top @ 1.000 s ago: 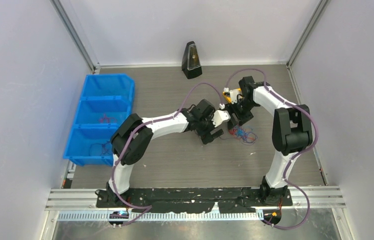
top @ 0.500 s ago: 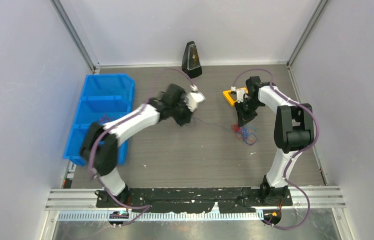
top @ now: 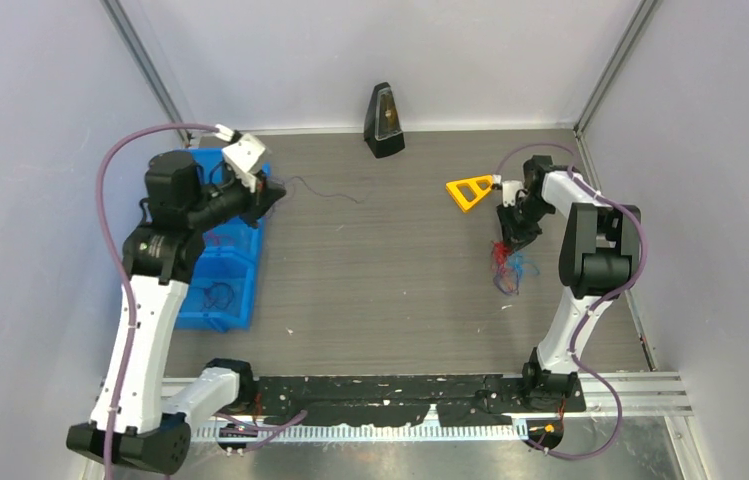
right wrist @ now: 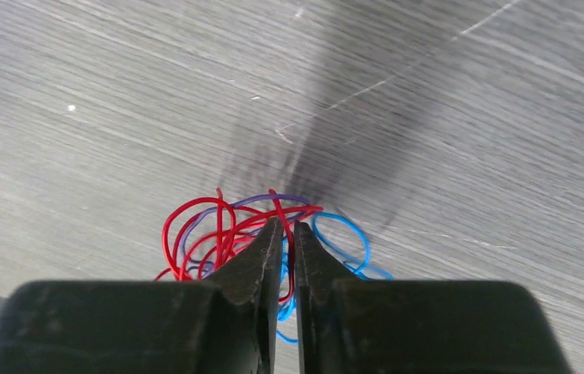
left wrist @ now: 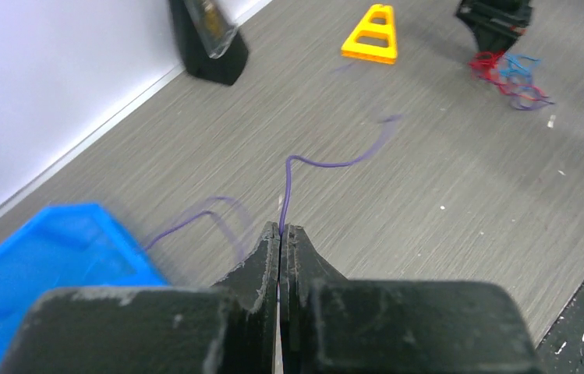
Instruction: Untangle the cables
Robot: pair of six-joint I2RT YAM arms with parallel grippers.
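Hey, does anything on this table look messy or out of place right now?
One purple wire trails loose across the table from the left gripper, shut on it by the blue bin. The knotted wires are pinched by the right gripper.

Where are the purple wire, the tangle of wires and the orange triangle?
purple wire (left wrist: pixel 285 195): left wrist view, on its straight near stretch.
tangle of wires (right wrist: pixel 226 230): right wrist view, on the crossing red loops.
orange triangle (left wrist: pixel 367 53): left wrist view, on its near base bar.

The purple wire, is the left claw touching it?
Touching. The left wrist view shows the purple wire running straight in between the tips of the left claw, which is shut on it.
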